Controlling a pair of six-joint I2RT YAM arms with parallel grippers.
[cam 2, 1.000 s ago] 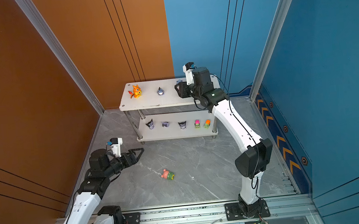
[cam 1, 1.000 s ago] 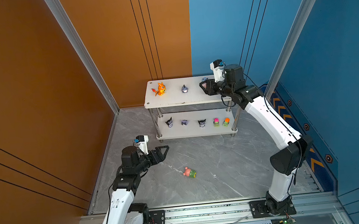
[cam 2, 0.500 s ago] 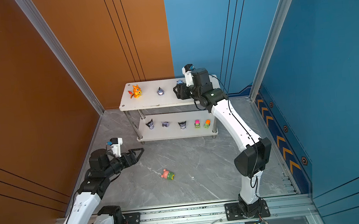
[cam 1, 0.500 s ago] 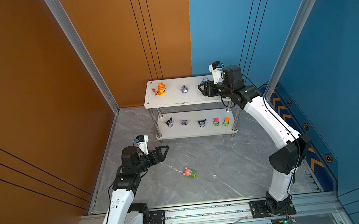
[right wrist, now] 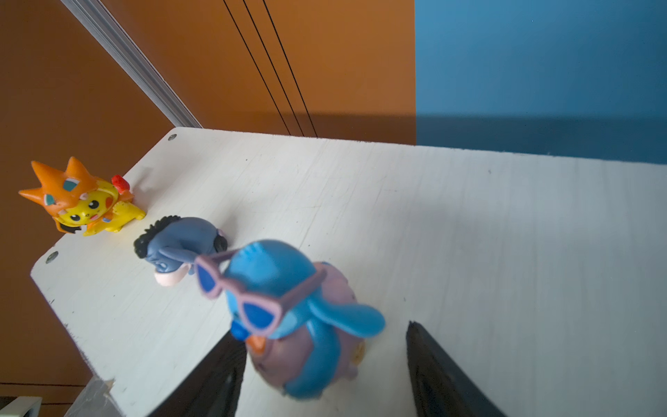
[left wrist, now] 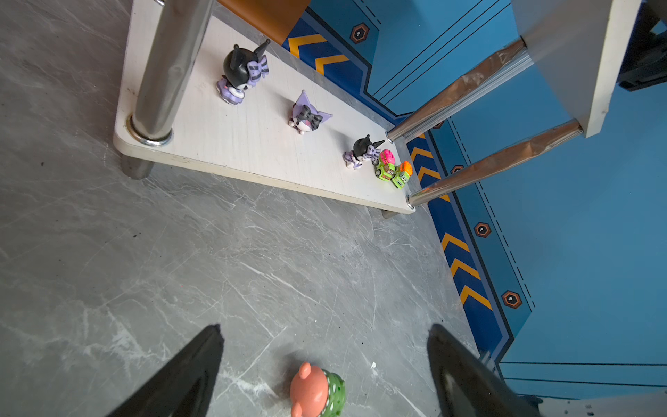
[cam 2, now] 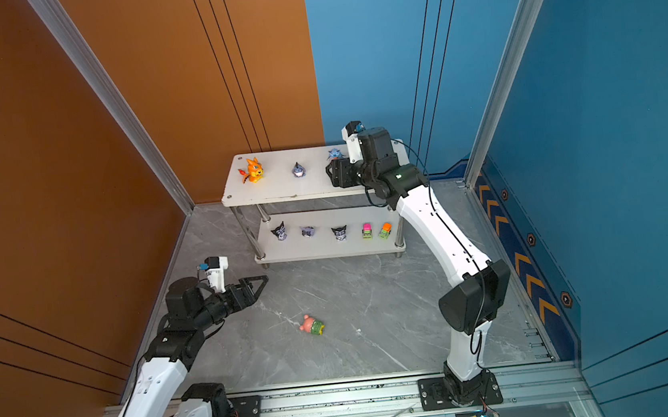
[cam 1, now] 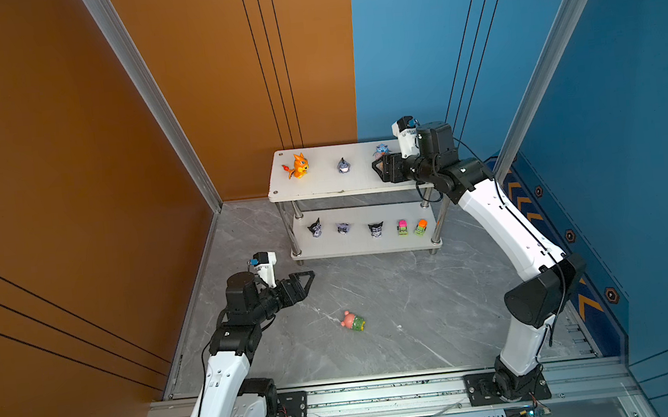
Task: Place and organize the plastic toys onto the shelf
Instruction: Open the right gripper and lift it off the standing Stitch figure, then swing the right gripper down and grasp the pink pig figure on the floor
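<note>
On the top board of the shelf stand the orange dragon, the grey-blue donkey and the blue creature. My right gripper is open around the blue creature, and one finger stands clear of it. The lower board carries three black-purple imps and the pink car beside the orange car. The pink bear lies on its side on the floor. My left gripper hovers open over the floor just short of the bear, holding nothing.
Grey marble floor spreads in front of the shelf. Orange wall panels stand to the left and blue ones to the right. The aluminium rail carrying both arm bases runs along the front edge.
The right gripper's jaws have opened and let go of the blue creature, which stands on the top board. The left arm has not moved.
</note>
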